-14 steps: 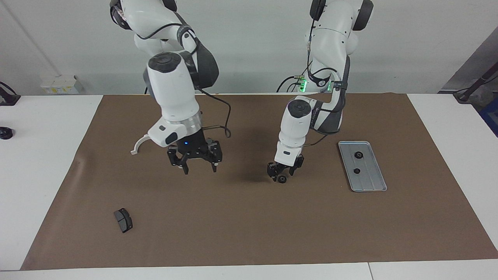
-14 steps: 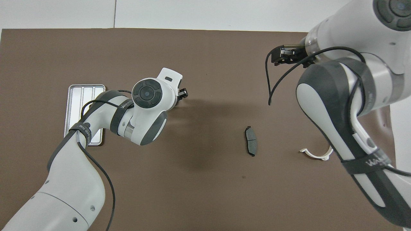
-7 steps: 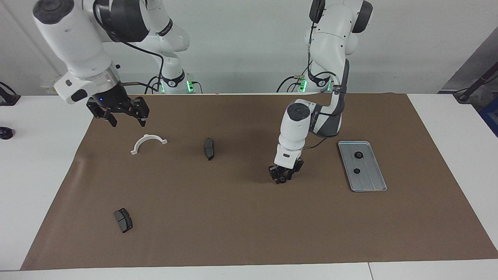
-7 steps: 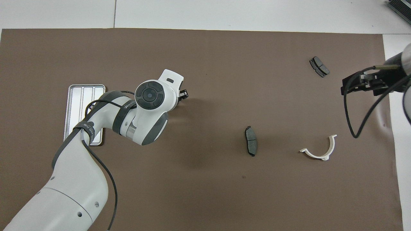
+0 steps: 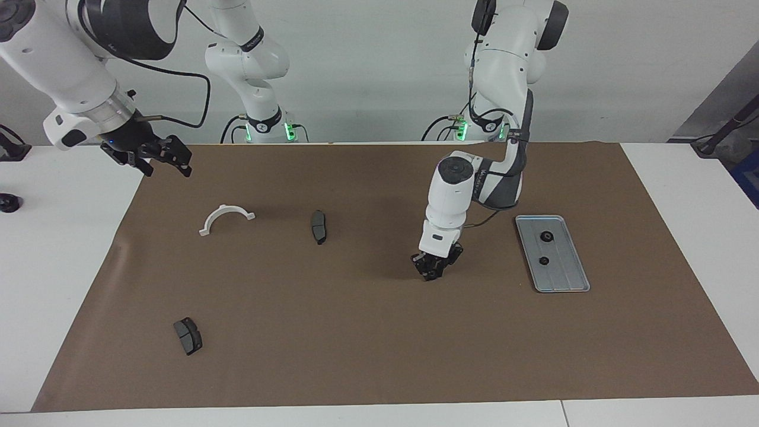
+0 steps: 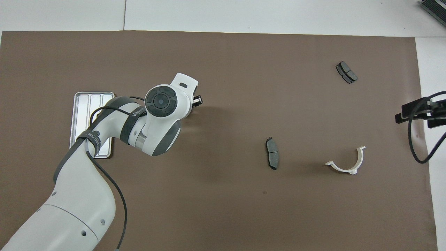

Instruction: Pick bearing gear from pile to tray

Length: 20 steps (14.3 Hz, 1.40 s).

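**Now closing on a third gear**

Evidently my left pincer [image 5: 431, 271] is down on the brown mat beside the tray [image 5: 569, 279], narrowed around a small black gear I cannot see. Two gears [image 5: 547, 236] lie in the tray. My right pincer [image 5: 155, 159] waits released. Arm lettering unreadable.

The left end effector [image 5: 431, 271] has closed on the black round piece while the right end effector [image 5: 155, 159] withdrew toward its table end.

Even, bright overhead light; soft diffuse shadows lying under the left arm [image 5: 456, 196] on the brown mat [image 5: 379, 332]; no glare, focus sharp.
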Available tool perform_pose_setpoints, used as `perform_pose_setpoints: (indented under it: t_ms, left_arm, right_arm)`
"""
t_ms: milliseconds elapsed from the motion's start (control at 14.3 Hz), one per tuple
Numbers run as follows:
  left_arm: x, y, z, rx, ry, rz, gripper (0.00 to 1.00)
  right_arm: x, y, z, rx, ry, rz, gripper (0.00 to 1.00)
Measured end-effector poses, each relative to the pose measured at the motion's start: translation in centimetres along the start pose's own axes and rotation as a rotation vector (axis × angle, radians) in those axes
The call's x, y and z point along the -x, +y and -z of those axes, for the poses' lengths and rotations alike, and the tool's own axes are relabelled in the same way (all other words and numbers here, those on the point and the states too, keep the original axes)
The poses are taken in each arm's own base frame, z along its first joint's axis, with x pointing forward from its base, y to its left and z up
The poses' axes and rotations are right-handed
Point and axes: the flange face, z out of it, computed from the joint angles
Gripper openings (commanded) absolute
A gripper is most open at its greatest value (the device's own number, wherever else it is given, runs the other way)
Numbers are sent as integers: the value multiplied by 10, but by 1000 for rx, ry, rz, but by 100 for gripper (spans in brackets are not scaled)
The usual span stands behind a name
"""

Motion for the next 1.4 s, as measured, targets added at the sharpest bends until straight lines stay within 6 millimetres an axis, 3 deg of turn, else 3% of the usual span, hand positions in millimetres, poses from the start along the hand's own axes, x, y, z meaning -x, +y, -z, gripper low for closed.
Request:
perform_pose_setpoints:
  t_ms: [140,279,419,558,767,907,1116,1395]
  left_arm:
    - [-23,-14,22,-19,3,11,0]
    - [-55,-52,59,-33,-13,13,0]
    - [-91,-112,97,-13,-67,-35,0]
    - [-121,-182,116,-4,-105,-97,0]
    - [-140,-267,104,-10,-131,-159,0]
    - [-138,-304,84,-12,-124,-167,0]
    - [-124,-328,57,-19,-144,-167,0]
    - [-105,-338,32,-23,-139,-159,6]
  right_arm:
    - [4,16,6,-5,11,-26,100]
    - [9,29,13,-9,25,-10,100]
    - [12,43,19,-11,38,18,100]
    - [12,55,24,-9,69,8,100]
    - [7,61,31,11,129,0,100]
    - [7,66,35,75,136,2,100]
    - [8,53,40,131,141,35,100]
    - [7,-1,37,136,141,133,100]
